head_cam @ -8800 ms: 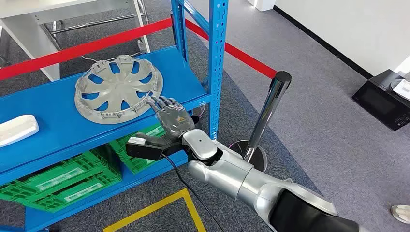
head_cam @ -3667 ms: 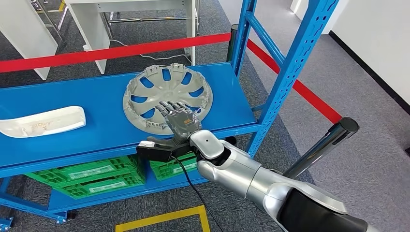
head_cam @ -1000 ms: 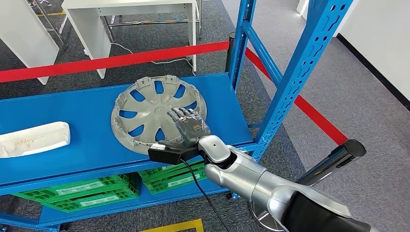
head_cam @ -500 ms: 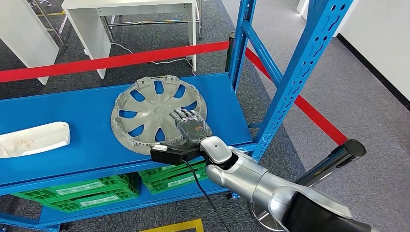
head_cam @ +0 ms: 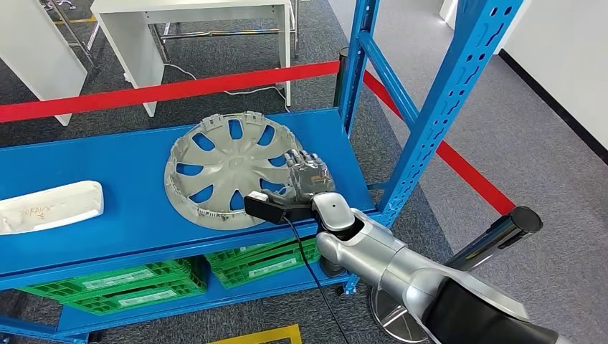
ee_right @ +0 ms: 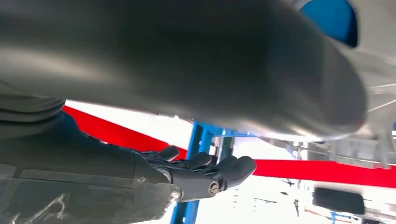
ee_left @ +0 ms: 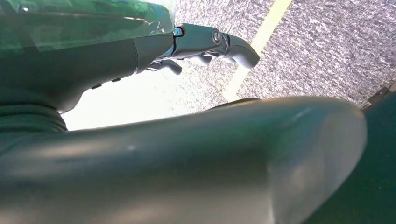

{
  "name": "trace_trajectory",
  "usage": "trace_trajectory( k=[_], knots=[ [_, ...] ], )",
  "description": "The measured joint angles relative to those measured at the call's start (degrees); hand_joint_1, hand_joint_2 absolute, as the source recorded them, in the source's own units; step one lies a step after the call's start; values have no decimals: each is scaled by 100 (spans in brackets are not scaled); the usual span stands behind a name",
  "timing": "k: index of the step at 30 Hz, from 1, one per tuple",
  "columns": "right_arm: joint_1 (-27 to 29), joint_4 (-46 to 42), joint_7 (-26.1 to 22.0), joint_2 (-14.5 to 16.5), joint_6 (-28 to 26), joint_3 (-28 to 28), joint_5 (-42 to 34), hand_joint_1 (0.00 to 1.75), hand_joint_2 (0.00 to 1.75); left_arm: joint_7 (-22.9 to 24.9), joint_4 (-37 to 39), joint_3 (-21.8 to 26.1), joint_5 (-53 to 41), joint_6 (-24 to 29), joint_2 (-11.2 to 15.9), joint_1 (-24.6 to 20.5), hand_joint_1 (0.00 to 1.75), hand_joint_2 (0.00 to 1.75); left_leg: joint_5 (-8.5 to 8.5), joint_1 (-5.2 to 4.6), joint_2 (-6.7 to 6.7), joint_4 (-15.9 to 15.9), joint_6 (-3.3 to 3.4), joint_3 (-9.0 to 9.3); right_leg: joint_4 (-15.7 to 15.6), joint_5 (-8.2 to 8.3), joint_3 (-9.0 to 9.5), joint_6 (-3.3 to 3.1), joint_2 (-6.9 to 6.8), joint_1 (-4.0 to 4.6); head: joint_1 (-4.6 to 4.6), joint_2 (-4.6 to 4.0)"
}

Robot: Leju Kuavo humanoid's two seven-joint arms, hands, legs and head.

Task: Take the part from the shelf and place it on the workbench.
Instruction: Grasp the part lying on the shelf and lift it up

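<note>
Head view shows the grey hubcap (head_cam: 233,170) lying flat on the blue shelf (head_cam: 107,229), near its right end. The right robot hand (head_cam: 307,179) rests palm down at the hubcap's right rim, fingers extended side by side over the edge, thumb toward the near rim; nothing is gripped. Its silver arm (head_cam: 380,261) reaches in from the lower right. A white part (head_cam: 50,206) lies well apart at the shelf's left, cut off by the picture edge. Green crates (head_cam: 143,279) sit on the lower shelf. Left wrist view shows the left robot hand (ee_left: 205,46) over grey carpet, fingers loosely extended, holding nothing.
</note>
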Motion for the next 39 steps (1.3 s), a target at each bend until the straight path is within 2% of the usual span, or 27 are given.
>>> trace_trajectory(
  k=[5, 13, 25, 32, 39],
  knots=[
    [1, 158, 391, -90, -148, -220, -66, 0, 0, 11, 1, 14, 70, 35, 21, 59, 0, 0, 0, 0, -1, 0, 0, 0, 0, 0, 0, 0, -3, 0, 0, 0],
    [38, 305, 326, -170, -185, -443, -87, 0, 0, -16, 1, 64, 116, 31, 22, 76, 0, 0, 0, 0, -1, 0, 0, 0, 0, 0, 0, 0, -3, 0, 1, 0],
    [54, 295, -537, -152, -168, -440, 219, 0, 0, -43, 1, 96, 40, 25, 28, 74, 0, 0, 0, 0, -1, -1, 0, 0, 2, 0, 3, 0, -2, 1, 0, 0],
    [-15, 227, -996, 118, -184, -374, 363, 0, 0, -49, 1, 94, -30, -44, 28, 62, 0, 0, 0, 2, 0, -2, 0, 0, 4, -1, 3, -1, -3, 4, -1, 0],
    [-93, 229, -1156, 360, -181, -283, 345, 0, 0, -72, 2, 93, -51, -181, 61, 60, 0, 0, 0, 2, 0, -2, 0, 0, 4, -3, 2, -3, -4, 4, 0, 0]
  ],
)
